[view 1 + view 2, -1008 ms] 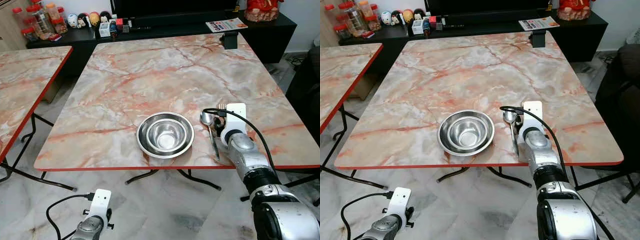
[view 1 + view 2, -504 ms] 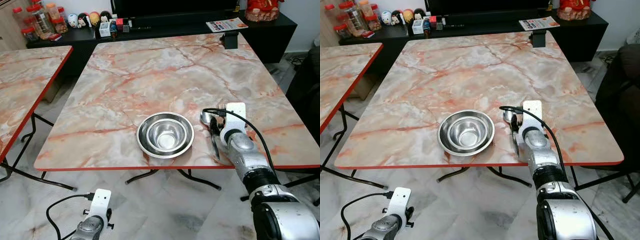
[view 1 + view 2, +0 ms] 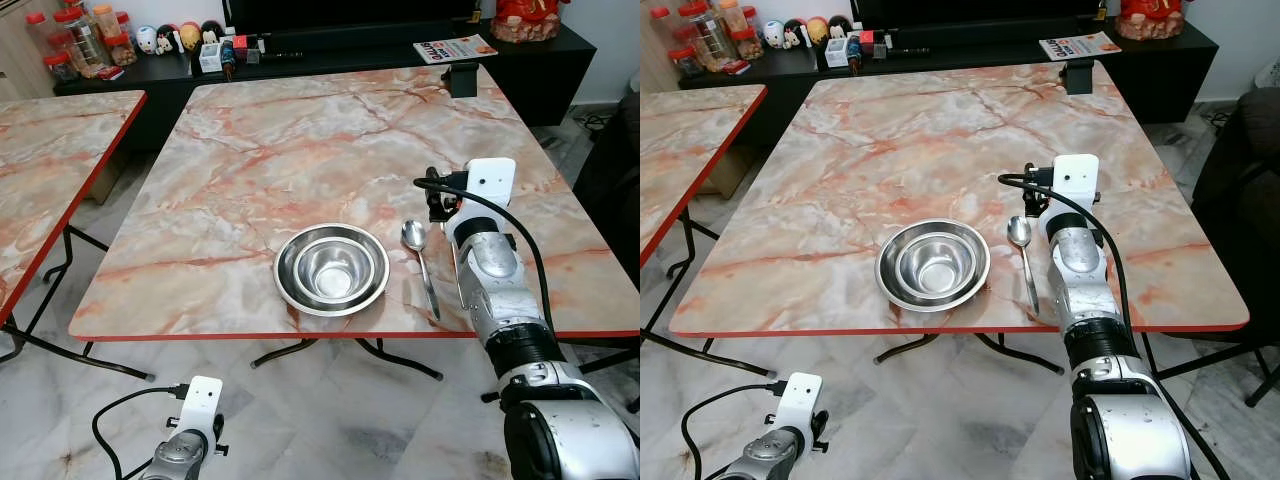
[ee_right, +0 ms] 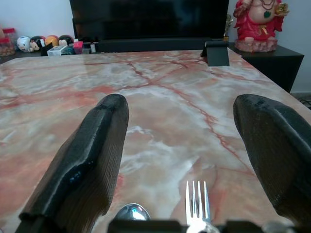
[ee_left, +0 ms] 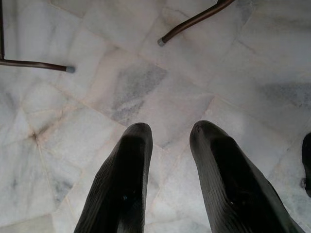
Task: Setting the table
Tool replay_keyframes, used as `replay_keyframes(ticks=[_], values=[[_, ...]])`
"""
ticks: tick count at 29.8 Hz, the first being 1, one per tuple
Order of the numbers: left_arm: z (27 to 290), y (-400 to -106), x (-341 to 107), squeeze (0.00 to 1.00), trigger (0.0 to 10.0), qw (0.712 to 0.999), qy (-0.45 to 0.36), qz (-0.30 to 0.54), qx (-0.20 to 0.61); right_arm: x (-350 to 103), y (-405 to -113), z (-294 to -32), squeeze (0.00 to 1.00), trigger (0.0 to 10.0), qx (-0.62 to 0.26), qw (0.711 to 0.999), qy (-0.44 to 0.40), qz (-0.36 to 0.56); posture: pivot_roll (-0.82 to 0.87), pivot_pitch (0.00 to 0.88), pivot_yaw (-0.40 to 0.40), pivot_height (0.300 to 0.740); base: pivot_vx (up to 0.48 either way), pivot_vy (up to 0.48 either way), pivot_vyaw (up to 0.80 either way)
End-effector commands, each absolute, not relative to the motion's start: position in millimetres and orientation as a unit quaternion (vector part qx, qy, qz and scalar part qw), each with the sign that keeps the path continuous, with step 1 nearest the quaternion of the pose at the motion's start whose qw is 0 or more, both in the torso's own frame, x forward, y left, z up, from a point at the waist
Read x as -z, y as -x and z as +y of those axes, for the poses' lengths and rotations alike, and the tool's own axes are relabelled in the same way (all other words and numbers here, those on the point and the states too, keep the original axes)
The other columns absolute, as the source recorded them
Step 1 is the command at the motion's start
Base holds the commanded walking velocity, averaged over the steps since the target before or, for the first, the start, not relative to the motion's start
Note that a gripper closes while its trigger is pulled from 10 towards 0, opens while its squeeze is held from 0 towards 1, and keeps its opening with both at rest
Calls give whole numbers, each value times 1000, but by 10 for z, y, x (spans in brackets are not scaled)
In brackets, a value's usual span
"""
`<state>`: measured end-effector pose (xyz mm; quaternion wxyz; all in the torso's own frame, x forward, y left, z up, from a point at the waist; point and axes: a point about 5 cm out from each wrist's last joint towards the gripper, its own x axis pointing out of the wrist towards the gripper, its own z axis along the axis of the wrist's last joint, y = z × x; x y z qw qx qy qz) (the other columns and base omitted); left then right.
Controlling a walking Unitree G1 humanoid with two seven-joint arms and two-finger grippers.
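The cutlery step looks finished — the spoon (image 3: 418, 262) lies flat just right of the steel bowl (image 3: 331, 269), and a fork (image 4: 197, 205) lies beside it, under the right arm. The right gripper (image 4: 182, 160) hangs over them, fingers spread wide, holding nothing. Next it should lift clear without brushing either piece. The bowl — seemingly two nested — holds nothing. The left gripper (image 5: 170, 179) hangs idle well above the floor, fingers apart.

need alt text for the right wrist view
The right gripper, fingers wide open, hovers over a marble table, with fork tines and a spoon bowl just below it. A red figurine stands on a dark cabinet behind.
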<state>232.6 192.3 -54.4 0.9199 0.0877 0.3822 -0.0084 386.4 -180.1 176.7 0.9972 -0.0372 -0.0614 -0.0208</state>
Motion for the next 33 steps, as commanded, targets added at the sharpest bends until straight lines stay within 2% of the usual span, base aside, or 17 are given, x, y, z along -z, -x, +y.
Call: replay_keyframes(ticks=[1, 33], values=[[1949, -2306, 556, 0, 10000, 918, -83, 388, -3, -1808, -3856, -1806, 0, 10000, 23, 996, 35, -74, -67, 77, 83, 740, 0, 0, 0], [1974, -2297, 557, 0, 10000, 918, -89, 387, -10, -1797, -3845, -1807, 0, 10000, 24, 996, 33, -77, -63, 79, 88, 740, 0, 404, 0]])
